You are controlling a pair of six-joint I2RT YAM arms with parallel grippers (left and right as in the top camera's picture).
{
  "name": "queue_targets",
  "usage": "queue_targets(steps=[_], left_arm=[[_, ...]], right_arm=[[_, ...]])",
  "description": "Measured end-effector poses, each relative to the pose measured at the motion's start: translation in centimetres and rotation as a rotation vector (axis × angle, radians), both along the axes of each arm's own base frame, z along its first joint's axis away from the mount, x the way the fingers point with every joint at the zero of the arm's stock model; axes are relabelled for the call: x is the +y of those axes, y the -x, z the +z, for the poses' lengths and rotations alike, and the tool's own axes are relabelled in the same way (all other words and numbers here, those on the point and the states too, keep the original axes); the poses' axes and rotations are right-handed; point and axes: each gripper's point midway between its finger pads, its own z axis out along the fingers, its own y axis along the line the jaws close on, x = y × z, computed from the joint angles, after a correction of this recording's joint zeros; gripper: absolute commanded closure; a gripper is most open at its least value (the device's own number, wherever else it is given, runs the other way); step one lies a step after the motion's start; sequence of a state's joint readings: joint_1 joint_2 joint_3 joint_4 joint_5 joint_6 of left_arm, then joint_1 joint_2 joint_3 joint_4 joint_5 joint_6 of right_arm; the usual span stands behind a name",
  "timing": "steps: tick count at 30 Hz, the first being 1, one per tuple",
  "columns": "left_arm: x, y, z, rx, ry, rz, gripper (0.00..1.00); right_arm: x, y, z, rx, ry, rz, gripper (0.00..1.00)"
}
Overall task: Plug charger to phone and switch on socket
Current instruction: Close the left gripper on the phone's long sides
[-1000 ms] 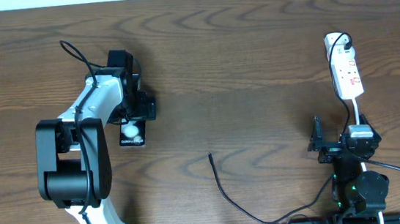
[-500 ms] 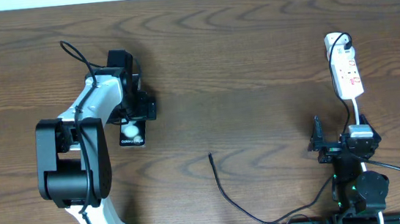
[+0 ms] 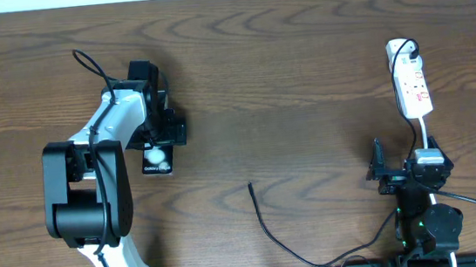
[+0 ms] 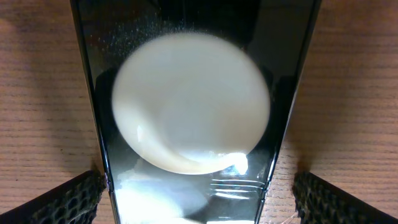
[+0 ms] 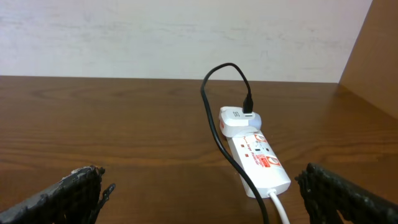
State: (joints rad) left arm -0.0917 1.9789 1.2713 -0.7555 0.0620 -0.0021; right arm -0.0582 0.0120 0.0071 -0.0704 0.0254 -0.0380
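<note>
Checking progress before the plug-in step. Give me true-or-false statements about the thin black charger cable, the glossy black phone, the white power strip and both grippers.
1. The thin black charger cable has its tip plugged into the glossy black phone. False: the tip lies loose on the wooden table, apart from the phone.
2. The left gripper straddles the phone, one finger on each side. True.
3. The right gripper is shut on the white power strip. False: it is open and empty, and the strip lies beyond it.
4. A black lead is plugged into the white adapter at one end of the strip. True.

I see a glossy black phone [image 3: 159, 163] with white spots, a white red-marked socket [image 3: 412, 89], and a brown wood-grain table [image 3: 285, 76].
</note>
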Motion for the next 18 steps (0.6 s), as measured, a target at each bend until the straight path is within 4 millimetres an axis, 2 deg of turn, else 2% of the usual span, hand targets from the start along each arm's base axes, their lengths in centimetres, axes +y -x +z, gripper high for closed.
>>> queue_targets(steps=[18], left_arm=[[0.13, 0.51, -0.01, 0.020, -0.007, 0.000, 0.02]], right_arm=[[0.00, 0.00, 0.00, 0.000, 0.000, 0.000, 0.01]])
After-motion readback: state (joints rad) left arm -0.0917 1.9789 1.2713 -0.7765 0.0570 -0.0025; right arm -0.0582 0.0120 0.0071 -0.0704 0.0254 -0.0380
